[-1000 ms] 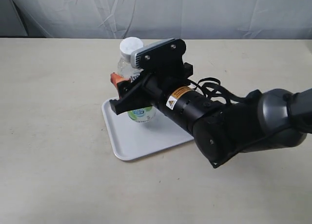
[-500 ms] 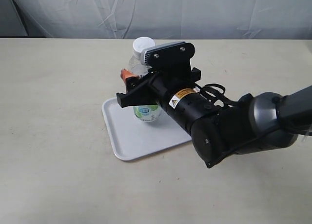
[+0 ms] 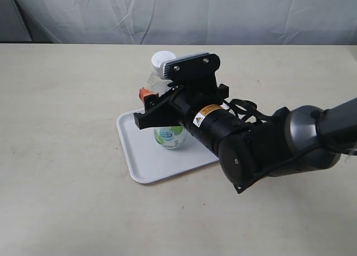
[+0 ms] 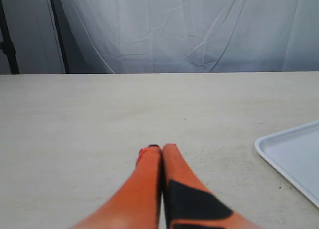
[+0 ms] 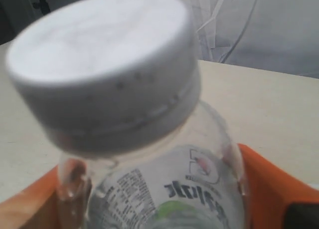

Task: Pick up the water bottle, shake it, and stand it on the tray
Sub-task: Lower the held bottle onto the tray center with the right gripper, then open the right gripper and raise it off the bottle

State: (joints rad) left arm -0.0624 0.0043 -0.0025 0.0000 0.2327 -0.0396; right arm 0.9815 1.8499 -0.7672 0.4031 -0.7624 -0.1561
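- Two grippers on record; only the right gripper (image 3: pixel 143 106) shows in the exterior view, at the end of a black arm (image 3: pixel 262 147) that reaches in from the right side.
- Right gripper: clenched on the water bottle (image 3: pixel 169 136), one orange finger (image 5: pixel 271 186) on each side of the clear body just below the shoulder.
- Water bottle: close to upright, with a slight lean. The white cap (image 3: pixel 162 59) sits beside the gripper's camera housing and the green-and-white label end sits below the fingers.
- Bottle position: over the middle of the tray (image 3: pixel 149 162). The base looks level with the tray floor, but I cannot tell whether it touches.
- Right wrist view: the cap (image 5: pixel 102 64) fills the upper left of the frame, blurred. Dark printed characters and a green patch on the label show through the plastic.
- Tray: white, low rim, rounded corners. It lies flat on the pale table (image 3: pixel 67 155), turned at an angle to the table edge.
- Left gripper (image 4: pixel 159 149): orange fingertips pressed together with nothing between them, hanging high over bare table.
- Left wrist view: one corner of the tray (image 4: pixel 294 159) shows to one side, well apart from the fingertips.
- Backdrop: wrinkled white sheet (image 3: pixel 223 16) behind the table.
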